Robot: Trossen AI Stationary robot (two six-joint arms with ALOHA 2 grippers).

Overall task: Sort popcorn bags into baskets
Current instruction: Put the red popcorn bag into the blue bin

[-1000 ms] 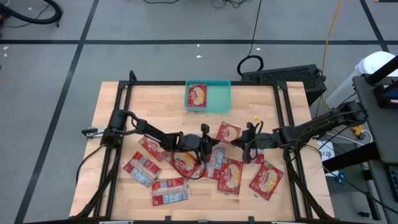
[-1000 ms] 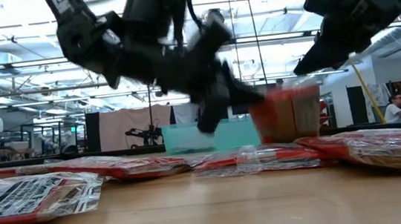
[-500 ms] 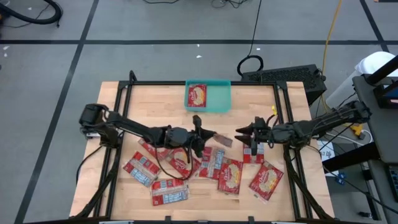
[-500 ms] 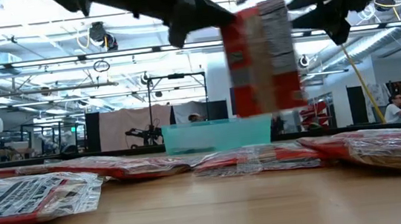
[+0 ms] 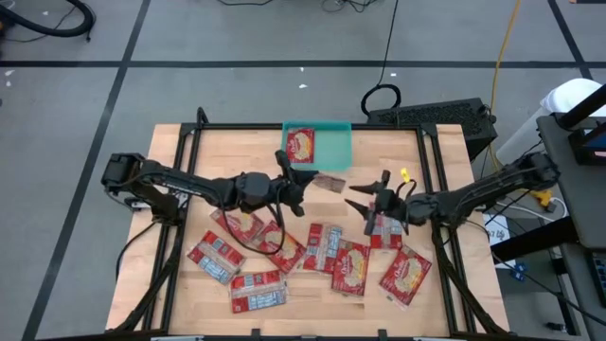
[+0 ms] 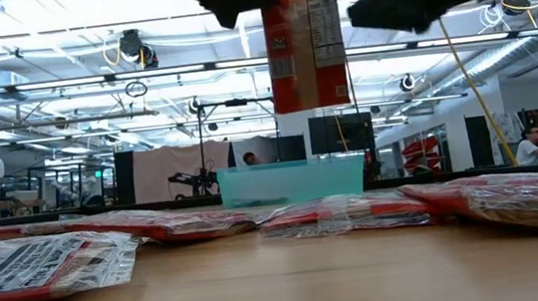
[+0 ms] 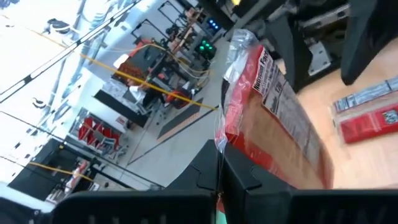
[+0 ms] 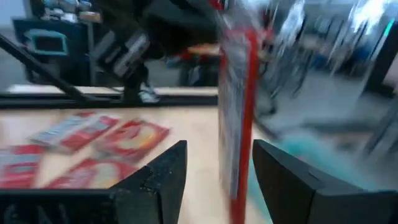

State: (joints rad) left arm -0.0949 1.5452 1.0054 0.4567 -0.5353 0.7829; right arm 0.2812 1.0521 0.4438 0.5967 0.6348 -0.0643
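Wooden table (image 5: 189, 152) amid grey-floored, brightly lit workshop.

In the low view both arms are cut off by the top edge, but both grippers partly show there. The lifted popcorn bag (image 8: 235, 106) is smeared by blur in the right wrist view. The teal basket (image 6: 292, 182) is partly hidden behind flat packets (image 6: 341, 213).

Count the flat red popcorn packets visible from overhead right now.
10 packets: one in the teal plastic tray, one held aloft by the shut left gripper, eight lying on the wooden table. Several overlap, so more may be hidden.
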